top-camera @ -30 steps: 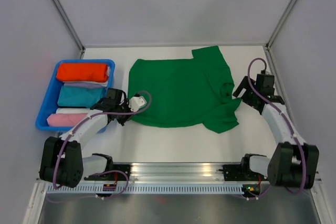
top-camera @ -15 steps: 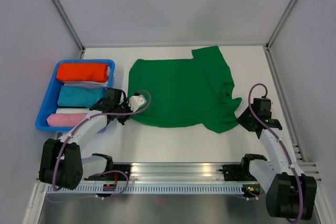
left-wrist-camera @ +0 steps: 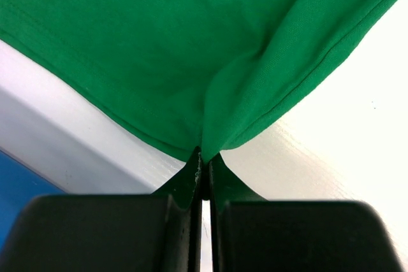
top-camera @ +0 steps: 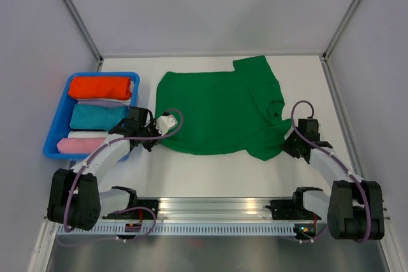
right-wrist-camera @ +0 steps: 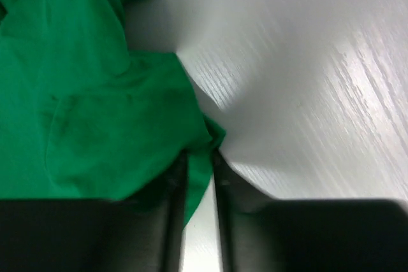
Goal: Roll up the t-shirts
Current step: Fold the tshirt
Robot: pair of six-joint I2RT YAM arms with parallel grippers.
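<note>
Green t-shirt (top-camera: 213, 109) lies spread flat on the white table (top-camera: 210, 170), to the right of the blue bin (top-camera: 58, 119) and clear of its wall. The hem end faces the bin. Collar and sleeves lie at the end away from the bin. The far sleeve lies flat; the near sleeve is bunched and creased.

Left pincer (top-camera: 155, 137) sits just beside the bin's right wall, between bin and shirt, at the shirt's near corner on the bin side. In the left wrist view its jaws are pressed together on the hem (left-wrist-camera: 203, 157). The cloth gathers to a peak at the fingertips and fans out away from them. A strip of the bin's blue shows low at the left of that view.

Right pincer (top-camera: 288, 143) is well apart from the bin, on the far side of the shirt from it, at the near sleeve. In the right wrist view its two fingers (right-wrist-camera: 175, 176) stand close with the green sleeve corner caught between them: pinching the shirt. The cloth puckers at the grip. Bare table lies beyond the sleeve.

Inside the bin, from far wall to near wall: orange-red roll (top-camera: 99, 86), teal roll (top-camera: 95, 116), pink roll (top-camera: 80, 146).
</note>
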